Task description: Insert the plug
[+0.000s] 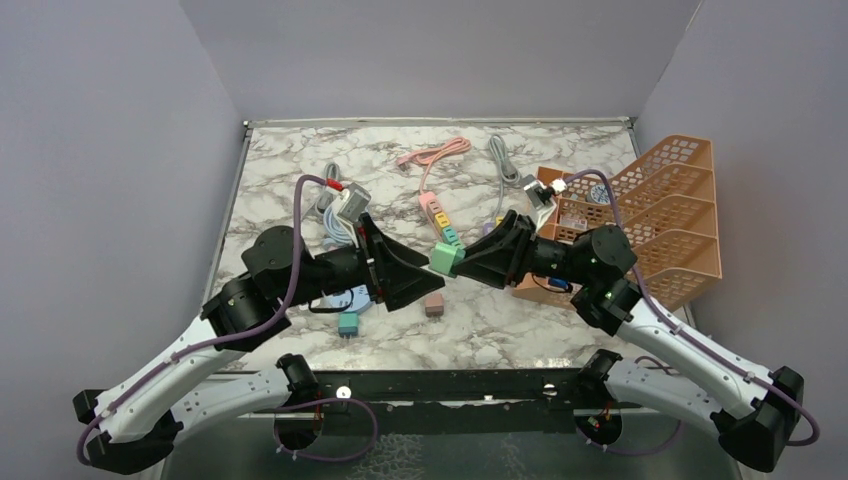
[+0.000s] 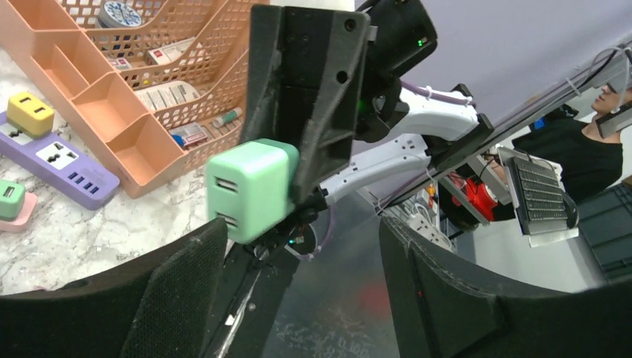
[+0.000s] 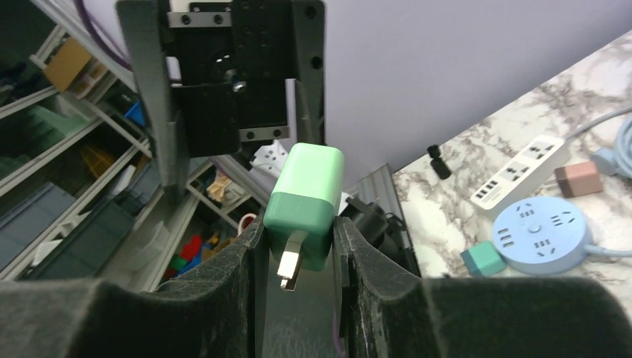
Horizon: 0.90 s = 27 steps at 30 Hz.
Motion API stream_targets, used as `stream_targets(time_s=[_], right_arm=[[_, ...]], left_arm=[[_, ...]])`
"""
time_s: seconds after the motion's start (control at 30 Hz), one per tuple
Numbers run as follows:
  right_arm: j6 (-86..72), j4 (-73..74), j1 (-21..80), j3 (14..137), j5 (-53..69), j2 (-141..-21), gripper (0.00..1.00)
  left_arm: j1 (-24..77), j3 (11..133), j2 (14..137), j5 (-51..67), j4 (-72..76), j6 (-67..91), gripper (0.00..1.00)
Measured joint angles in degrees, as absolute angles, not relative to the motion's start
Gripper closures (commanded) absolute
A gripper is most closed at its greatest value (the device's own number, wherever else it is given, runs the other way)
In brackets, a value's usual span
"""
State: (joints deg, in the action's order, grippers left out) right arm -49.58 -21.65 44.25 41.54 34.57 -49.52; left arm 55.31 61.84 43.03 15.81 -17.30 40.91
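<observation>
Right wrist view: the green plug (image 3: 305, 205), a mint charger block, sits clamped between the fingers of the right end effector (image 3: 300, 240), its metal prongs (image 3: 289, 270) pointing back toward the wrist, not outward. The plug is in mid-air above the middle of the bench (image 1: 500, 320), touching nothing else. In the left wrist view its face with two slots is turned to the left end effector (image 2: 302, 291), whose jaws stand wide and empty with the plug just ahead of them. Both arms meet nose to nose over the bench. Sockets lie well apart from the plug: a purple power strip (image 2: 56, 160) carrying a yellow adaptor (image 2: 30, 112) beside the orange basket (image 2: 112, 112), a white strip (image 3: 522, 171) and a round blue socket hub (image 3: 540, 231) farther off. Judgement: the step in hand looks like a handover, since the prongs are buried on the right side and cannot reach a socket as held. The next move calls for the left jaws to close square on the block's sides, clear of the right fingers, before the right lets go; a skewed grip could tilt the prongs.
</observation>
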Motion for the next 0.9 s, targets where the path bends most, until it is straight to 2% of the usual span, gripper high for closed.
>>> stream_targets(time_s=[0.13, 0.4, 0.63, 0.7, 0.8, 0.9], right_arm=[[-52.4, -23.2, 44.1, 41.5, 37.0, -50.0, 0.86], [-56.0, -27.9, 44.2, 41.8, 40.1, -51.5, 0.86], [-57.3, -28.8, 44.0, 41.8, 41.3, -51.8, 0.85], [-57.4, -29.1, 44.0, 41.9, 41.5, -51.7, 0.82], [-57.2, -28.8, 44.0, 42.0, 41.4, -51.6, 0.69], [-56.7, -27.7, 44.0, 42.0, 41.2, -51.2, 0.52]], left_arm=[[54.9, 59.6, 43.4, 16.9, -14.9, 44.8, 0.40], [55.0, 58.6, 44.1, 16.8, -12.1, 49.2, 0.46], [55.1, 57.2, 45.4, 17.6, -9.6, 51.3, 0.72], [55.1, 57.1, 45.3, 17.8, -9.2, 51.1, 0.82], [55.1, 57.1, 45.2, 18.2, -9.0, 50.5, 0.97], [55.2, 57.1, 45.1, 17.9, -9.1, 49.3, 1.00]])
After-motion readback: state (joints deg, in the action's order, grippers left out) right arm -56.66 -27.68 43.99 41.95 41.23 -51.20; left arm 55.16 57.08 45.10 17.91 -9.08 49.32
